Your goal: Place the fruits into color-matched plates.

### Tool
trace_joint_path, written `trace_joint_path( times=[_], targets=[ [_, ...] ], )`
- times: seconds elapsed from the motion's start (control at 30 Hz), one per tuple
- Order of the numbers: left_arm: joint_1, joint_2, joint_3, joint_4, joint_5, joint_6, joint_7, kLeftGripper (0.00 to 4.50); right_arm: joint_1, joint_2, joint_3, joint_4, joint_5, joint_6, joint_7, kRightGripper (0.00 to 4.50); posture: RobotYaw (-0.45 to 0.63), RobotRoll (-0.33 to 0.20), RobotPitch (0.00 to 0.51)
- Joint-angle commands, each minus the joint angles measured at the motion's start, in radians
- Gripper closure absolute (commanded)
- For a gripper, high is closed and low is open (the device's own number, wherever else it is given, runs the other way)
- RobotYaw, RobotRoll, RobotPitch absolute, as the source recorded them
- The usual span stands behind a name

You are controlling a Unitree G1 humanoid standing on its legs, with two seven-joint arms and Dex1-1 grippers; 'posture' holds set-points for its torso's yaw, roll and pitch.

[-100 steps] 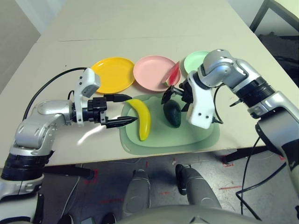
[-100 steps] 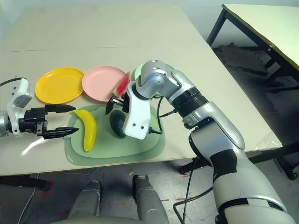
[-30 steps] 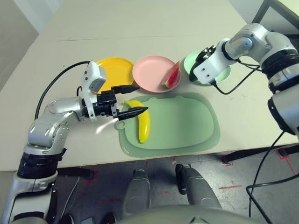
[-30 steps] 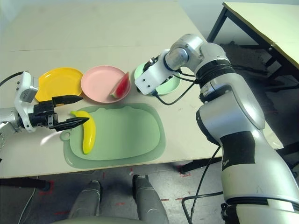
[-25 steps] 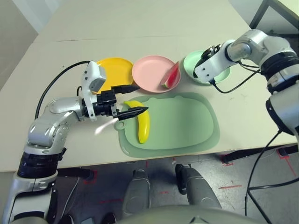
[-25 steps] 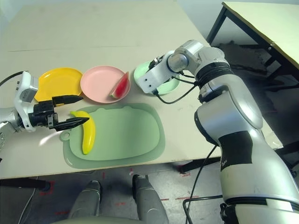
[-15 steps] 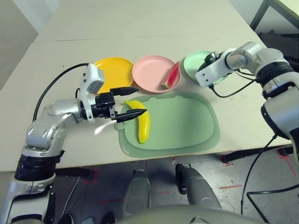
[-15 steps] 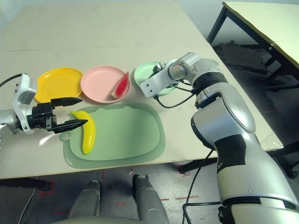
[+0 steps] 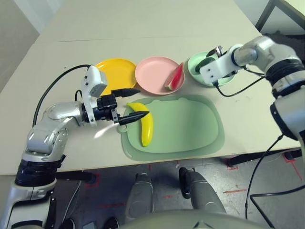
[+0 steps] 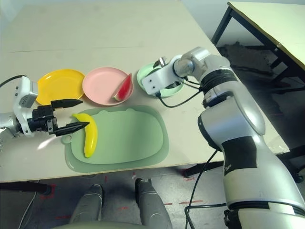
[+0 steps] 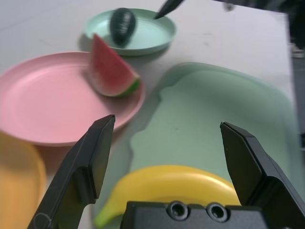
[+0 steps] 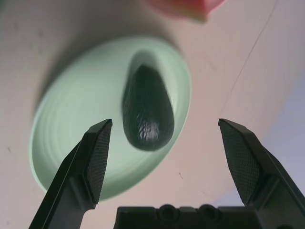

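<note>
The yellow banana lies on the left part of the pale green mat. My left gripper is open and level, with its fingers above and near the banana's far end and touching nothing. Leaning on the right rim of the pink plate is the watermelon wedge. The dark green avocado rests in the mint green plate. My right gripper hovers over the avocado, open and apart from it. Nothing is in the yellow-orange plate.
The three plates stand in a row just behind the mat. A black cable from my right arm loops over the table to the right of the mint green plate. The mat reaches close to the table's front edge.
The avocado has gone from the mat to the mint green plate with my right gripper, which let it go and now stands open above it. My left gripper came closer to the banana.
</note>
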Motion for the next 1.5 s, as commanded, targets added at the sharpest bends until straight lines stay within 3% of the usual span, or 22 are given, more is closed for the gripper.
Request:
trace_joint_path(
  times=[0.03,0.2,0.33,0.5,0.73,0.9,1.23,1.5],
  targets=[
    [0.003,-0.008,0.003,0.011,0.017,-0.022,0.008,0.00,0.077,-0.023,-0.087,-0.078,0.147,0.007,0.194,0.02,0.01,0.000,0.187],
    [0.000,0.003,0.014,0.035,0.021,-0.034,0.000,0.00,0.242,-0.050,-0.217,-0.378,0.410,0.233,0.458,0.02,0.01,0.000,0.195],
    [0.001,0.023,0.019,0.061,0.039,-0.052,-0.007,0.00,0.421,-0.101,-0.260,-0.662,0.515,0.439,0.536,0.02,0.01,0.000,0.198],
    [-0.016,0.037,0.013,0.108,0.112,-0.081,0.042,0.00,0.603,-0.136,-0.304,-0.948,0.602,0.696,0.525,0.02,0.01,0.000,0.199],
    [-0.057,-0.028,-0.032,0.178,0.210,-0.048,0.176,0.00,0.664,-0.138,-0.313,-1.057,0.609,0.787,0.467,0.02,0.00,0.000,0.196],
    [-0.065,-0.081,-0.059,0.208,0.249,-0.038,0.227,1.20,0.672,-0.131,-0.310,-1.092,0.619,0.818,0.447,0.00,-0.01,0.000,0.193],
    [-0.104,-0.140,-0.078,0.331,0.334,-0.067,0.309,4.46,0.737,-0.121,-0.338,-1.199,0.707,0.917,0.430,0.00,-0.02,0.000,0.193],
    [-0.164,-0.190,-0.111,0.400,0.377,-0.100,0.322,4.46,0.803,-0.140,-0.349,-1.311,0.764,1.000,0.419,0.00,-0.03,0.000,0.194]
  ],
)
